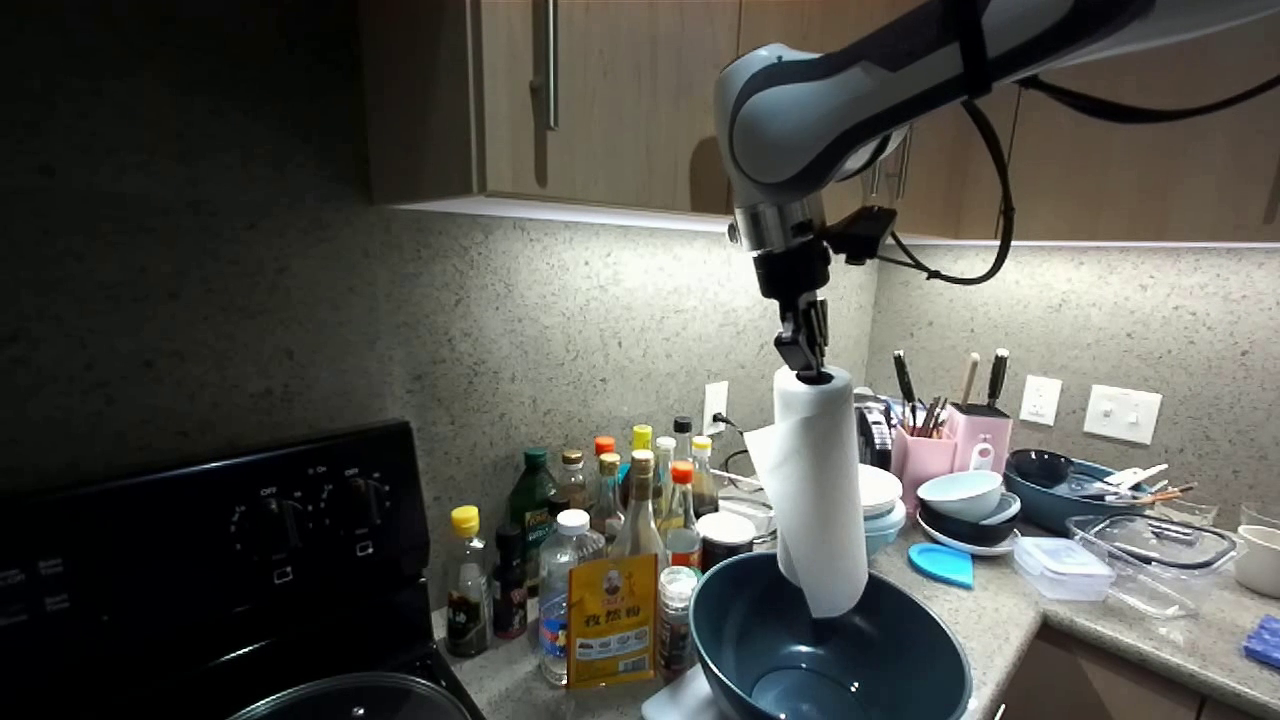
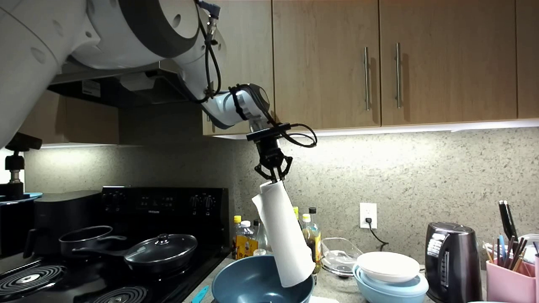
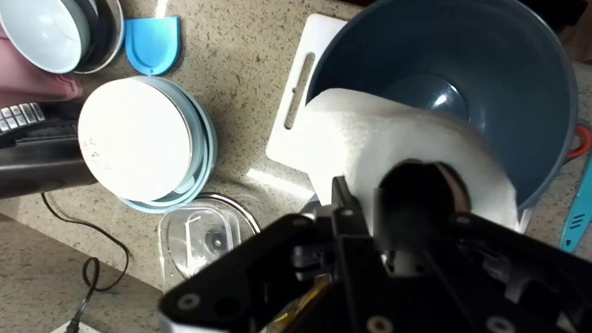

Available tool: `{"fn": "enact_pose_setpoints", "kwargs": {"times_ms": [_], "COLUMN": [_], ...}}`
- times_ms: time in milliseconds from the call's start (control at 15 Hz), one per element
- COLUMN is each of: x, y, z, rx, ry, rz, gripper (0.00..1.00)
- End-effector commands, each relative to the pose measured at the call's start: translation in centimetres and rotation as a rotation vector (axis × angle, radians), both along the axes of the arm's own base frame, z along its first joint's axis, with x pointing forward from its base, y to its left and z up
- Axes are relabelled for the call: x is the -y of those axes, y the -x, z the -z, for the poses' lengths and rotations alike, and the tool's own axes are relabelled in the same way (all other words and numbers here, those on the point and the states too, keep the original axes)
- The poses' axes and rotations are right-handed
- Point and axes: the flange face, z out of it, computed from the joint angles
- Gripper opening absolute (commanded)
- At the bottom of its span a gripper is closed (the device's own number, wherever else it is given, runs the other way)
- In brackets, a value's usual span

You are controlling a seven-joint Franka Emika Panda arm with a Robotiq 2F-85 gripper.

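A white paper towel roll (image 1: 825,490) hangs tilted below my gripper (image 1: 810,360) in both exterior views; it also shows in an exterior view (image 2: 284,235). In the wrist view my gripper (image 3: 377,201) is shut on the wall of the roll (image 3: 481,152) at its top end. One finger is outside the roll and the other goes into the dark core, where its tip is hidden. A loose sheet sticks out from the roll's side. The roll's lower end is over or inside a large dark blue bowl (image 1: 830,655); I cannot tell whether they touch.
A white cutting board (image 3: 298,99) lies under the bowl. Several sauce bottles (image 1: 640,510) and a yellow packet (image 1: 612,620) stand beside it. Stacked bowls (image 2: 389,273), a black kettle (image 2: 452,261) and a pink utensil holder (image 2: 511,280) are nearby. Cabinets (image 2: 326,63) hang above; a stove (image 2: 164,210) adjoins.
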Motion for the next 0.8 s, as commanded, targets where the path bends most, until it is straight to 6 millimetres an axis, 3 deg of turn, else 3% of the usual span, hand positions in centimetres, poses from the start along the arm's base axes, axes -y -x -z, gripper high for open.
{"fn": "enact_pose_setpoints", "kwargs": {"times_ms": [0,267,733], "x": [-1.54,-2.27,-1.71], "y": [1.52,2.01,2.41], "z": [-1.40,-1.45,-0.93], "rx": [-0.040,-0.072,-0.093], "ry": [-0.051,-0.075,-0.102], "rz": [-0.071,-0.090,-0.060], "gripper": [0.03,0.03,0.03]}}
